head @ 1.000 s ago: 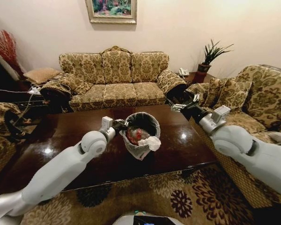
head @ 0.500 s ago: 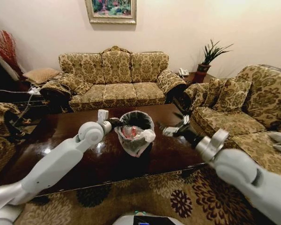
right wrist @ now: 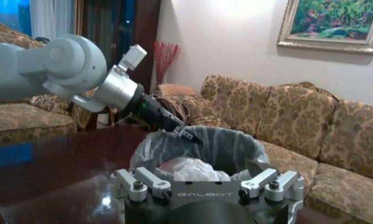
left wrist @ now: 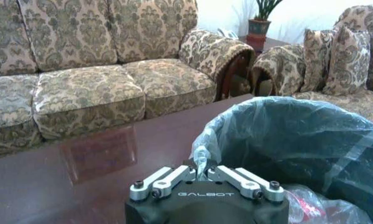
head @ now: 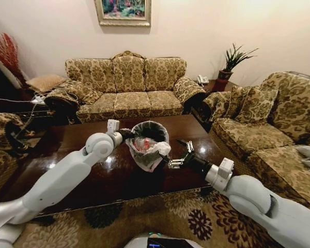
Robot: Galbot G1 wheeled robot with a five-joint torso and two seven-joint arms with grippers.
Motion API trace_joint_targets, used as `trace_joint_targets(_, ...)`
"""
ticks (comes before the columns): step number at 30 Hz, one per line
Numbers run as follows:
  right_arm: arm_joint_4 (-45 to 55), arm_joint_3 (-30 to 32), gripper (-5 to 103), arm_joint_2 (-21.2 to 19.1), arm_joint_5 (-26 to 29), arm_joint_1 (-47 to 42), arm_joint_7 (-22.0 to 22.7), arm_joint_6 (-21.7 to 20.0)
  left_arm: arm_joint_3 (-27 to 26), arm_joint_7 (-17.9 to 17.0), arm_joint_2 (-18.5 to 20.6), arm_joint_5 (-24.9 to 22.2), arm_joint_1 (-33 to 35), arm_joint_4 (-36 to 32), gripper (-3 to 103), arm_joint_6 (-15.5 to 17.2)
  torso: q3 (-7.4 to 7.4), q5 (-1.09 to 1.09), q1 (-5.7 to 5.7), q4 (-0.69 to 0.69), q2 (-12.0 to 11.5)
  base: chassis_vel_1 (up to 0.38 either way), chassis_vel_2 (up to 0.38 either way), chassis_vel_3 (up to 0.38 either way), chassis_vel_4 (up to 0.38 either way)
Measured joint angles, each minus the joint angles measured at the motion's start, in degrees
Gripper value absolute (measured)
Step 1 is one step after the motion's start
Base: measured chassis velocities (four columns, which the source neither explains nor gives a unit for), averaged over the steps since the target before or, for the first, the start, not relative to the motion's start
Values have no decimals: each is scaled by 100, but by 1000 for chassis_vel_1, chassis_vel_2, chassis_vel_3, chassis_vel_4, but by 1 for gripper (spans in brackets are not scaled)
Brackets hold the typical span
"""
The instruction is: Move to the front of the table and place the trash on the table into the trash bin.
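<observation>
The trash bin (head: 154, 135), black with a grey-white liner bag, stands on the dark glossy table (head: 67, 150) near its middle. Red-and-white trash (head: 144, 145) lies inside it. My left gripper (head: 127, 134) is shut on the liner at the bin's left rim; the left wrist view shows the pinched plastic (left wrist: 201, 161) and the bin (left wrist: 298, 135) beyond. My right gripper (head: 179, 156) hovers open just right of the bin, low over the table. In the right wrist view its fingers (right wrist: 135, 181) are spread wide, facing the bin (right wrist: 236, 147) and the left gripper (right wrist: 180, 132).
A patterned three-seat sofa (head: 126, 85) stands behind the table, and another sofa (head: 268, 119) runs along the right. An armchair (head: 0, 139) sits at the left. A potted plant (head: 232, 62) is in the back right corner. Patterned carpet (head: 160, 217) lies in front of the table.
My right arm has swung from the table's far right corner down and in, close beside the bin. The left gripper keeps hold of the liner, and the bin has shifted slightly left.
</observation>
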Motion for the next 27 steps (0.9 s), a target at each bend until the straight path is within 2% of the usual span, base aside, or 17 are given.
trace_joint_targets(1,-35,-4,91,21,-40,-10,-9,21,4,5,-14,3,-4,0,5,-1,0,0,0,0,0,0,0,0,0)
trace_joint_targets(2,-84,-32,81,63,-92,-12,-28,35,15,11,-33,6,-13,-4,5,-3,0,1,0,1,0,0,0,0,0)
trace_joint_targets(4,-112,-58,81,93,-123,-12,-35,41,24,12,-44,7,-18,-12,5,-4,0,2,0,0,0,0,0,0,0)
trace_joint_targets(6,-183,-96,71,155,-180,-10,-55,51,37,32,-53,7,-26,-44,5,-8,0,2,0,0,0,0,0,0,0)
trace_joint_targets(13,-484,-167,66,321,-385,49,-217,134,96,85,-70,13,-37,-165,5,-35,0,2,0,0,0,0,0,0,0)
trace_joint_targets(14,-506,-176,61,336,-411,51,-232,143,101,86,-71,13,-39,-183,5,-37,0,1,0,0,-1,0,0,0,0)
trace_joint_targets(16,-519,-181,61,346,-431,51,-250,153,103,85,-70,13,-39,-198,5,-41,0,2,0,0,-2,0,0,0,0)
trace_joint_targets(18,-526,-176,49,352,-474,41,-273,187,103,86,-49,20,-40,-242,5,-56,0,1,0,0,-2,0,0,0,0)
trace_joint_targets(20,-522,-169,49,350,-478,36,-273,198,103,87,-46,26,-38,-247,5,-57,0,1,0,1,-2,0,0,0,0)
trace_joint_targets(22,-481,-133,38,316,-482,30,-265,211,104,98,-37,61,-18,-259,5,-69,0,2,0,1,-2,0,0,0,0)
trace_joint_targets(23,-481,-133,38,316,-482,30,-265,211,104,98,-37,61,-18,-259,5,-69,0,2,0,1,-2,0,0,0,0)
trace_joint_targets(25,-443,-103,27,248,-455,51,-235,210,114,100,-60,85,-7,-288,5,-84,0,1,0,0,-2,0,0,0,0)
trace_joint_targets(26,-443,-103,27,248,-455,51,-235,210,114,100,-60,85,-7,-288,5,-84,0,1,0,0,-2,0,0,0,0)
trace_joint_targets(27,-436,-98,22,229,-453,78,-218,209,123,99,-73,88,-5,-306,5,-86,0,1,0,0,-2,0,0,0,0)
